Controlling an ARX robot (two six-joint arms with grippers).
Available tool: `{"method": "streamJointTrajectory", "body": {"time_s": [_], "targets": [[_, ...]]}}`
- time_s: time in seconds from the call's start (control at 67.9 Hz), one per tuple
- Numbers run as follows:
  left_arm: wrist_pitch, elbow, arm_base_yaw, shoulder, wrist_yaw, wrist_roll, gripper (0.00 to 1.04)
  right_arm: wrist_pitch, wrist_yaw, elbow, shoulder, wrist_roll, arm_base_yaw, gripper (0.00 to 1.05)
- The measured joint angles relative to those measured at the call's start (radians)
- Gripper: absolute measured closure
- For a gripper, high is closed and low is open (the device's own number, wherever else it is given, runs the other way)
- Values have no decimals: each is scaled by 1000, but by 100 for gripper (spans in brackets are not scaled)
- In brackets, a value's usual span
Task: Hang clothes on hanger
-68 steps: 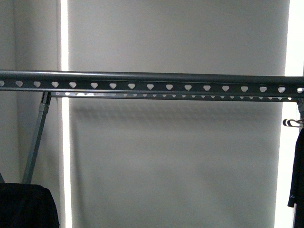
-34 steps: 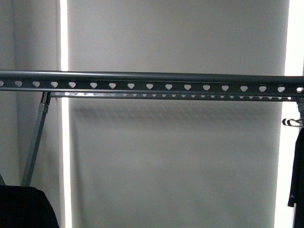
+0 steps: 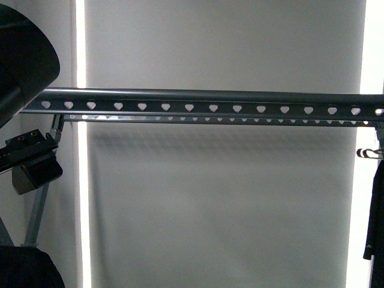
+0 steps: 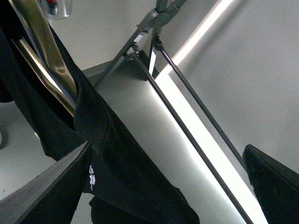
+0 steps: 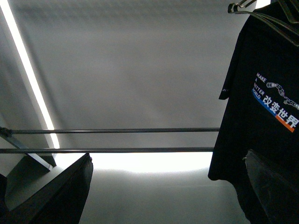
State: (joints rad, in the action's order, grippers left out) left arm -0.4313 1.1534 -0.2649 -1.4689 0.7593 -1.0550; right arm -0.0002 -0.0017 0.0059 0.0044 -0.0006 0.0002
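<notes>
The dark-grey rack rail point(image 3: 213, 105) with heart-shaped holes runs across the front view. The black T-shirt point(image 5: 259, 116) printed "MAKE A BETTER WORLD" hangs from a wire hook at one side of the right wrist view, beside my open, empty right gripper point(image 5: 163, 191). My left arm point(image 3: 24, 54) is raised in front of the rail's left end. My left gripper point(image 4: 163, 196) is open and empty. Black cloth with small white lettering point(image 4: 91, 176) hangs next to one finger, over a gold-coloured bar point(image 4: 44, 56). I cannot tell whether it is the same shirt.
A black garment with a tiny white triangle mark point(image 3: 377, 222) hangs at the right edge under a wire hook point(image 3: 369, 154). Black cloth point(image 3: 24, 267) sits at the bottom left. Grey rack legs point(image 3: 39, 210) point(image 4: 154, 28) and two thin lower bars point(image 5: 112, 140) stand before pale blinds.
My left arm has risen into the upper left of the front view, covering the rail's left end. The black cloth at the bottom left has sunk a little.
</notes>
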Motion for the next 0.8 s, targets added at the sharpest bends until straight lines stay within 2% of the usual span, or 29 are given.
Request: {"method": "streamJointTrajectory", "body": {"time_s": [0.191, 0.427, 0.707, 0.736, 0.795], "targets": [[-34, 10, 42, -42, 2, -43, 7, 0, 0, 0, 0, 0, 0, 7], [11, 17, 84, -107, -4, -43, 7, 0, 0, 0, 0, 0, 0, 7], [-8, 72, 109, -202, -45, -45, 7, 0, 0, 0, 0, 0, 0, 7], [-10, 76, 110, -206, -48, -44, 8, 0, 0, 0, 0, 0, 0, 7], [-21, 77, 108, -206, -50, -45, 21, 0, 0, 0, 0, 0, 0, 7]]}}
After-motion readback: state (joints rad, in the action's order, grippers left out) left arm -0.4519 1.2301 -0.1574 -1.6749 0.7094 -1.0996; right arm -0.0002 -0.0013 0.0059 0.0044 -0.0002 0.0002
